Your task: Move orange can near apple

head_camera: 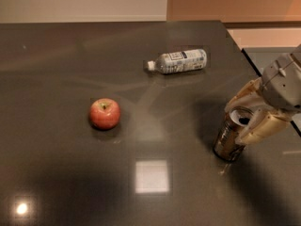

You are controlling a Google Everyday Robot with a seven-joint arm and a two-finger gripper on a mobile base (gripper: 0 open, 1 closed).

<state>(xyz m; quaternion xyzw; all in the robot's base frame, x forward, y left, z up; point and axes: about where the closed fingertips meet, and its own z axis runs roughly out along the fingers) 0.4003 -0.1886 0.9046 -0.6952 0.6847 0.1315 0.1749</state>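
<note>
So the orange can [229,138] is standing on the dark glossy table [56,69] over near the right edge, roughly 4 o'clock if you treat the middle of the tabletop as the dial. The silver top with its opening faces up and a bit toward the camera. It looks like it leans slightly toward 1 o'clock, though that could just be the viewing angle.

The gripper [236,123] comes in from the right side and sits right at the top of the can. Its two pale fingers [263,126] are spread apart with the upper part of the can between them, one on the far side around 12 o'clock of the can and one on the near side around 4 o'clock. The near one overlaps the can's side. I honestly can't tell if either is pressing on the metal or just sitting beside it. The grey wrist block is behind them at about 2 o'clock from the can.

The apple [105,113] is well apart from the can, left of the table's middle at about 9 o'clock. It's red with a yellowish patch and the stem dimple faces up. From the apple, the can is somewhere between 3 and 4 o'clock.

There's also a clear plastic bottle [181,61] lying on its side toward the far part of the table, about 2 o'clock from the apple, with its white cap pointing to 9 o'clock. A square light reflection [152,176] shows on the tabletop at 6 o'clock.
</note>
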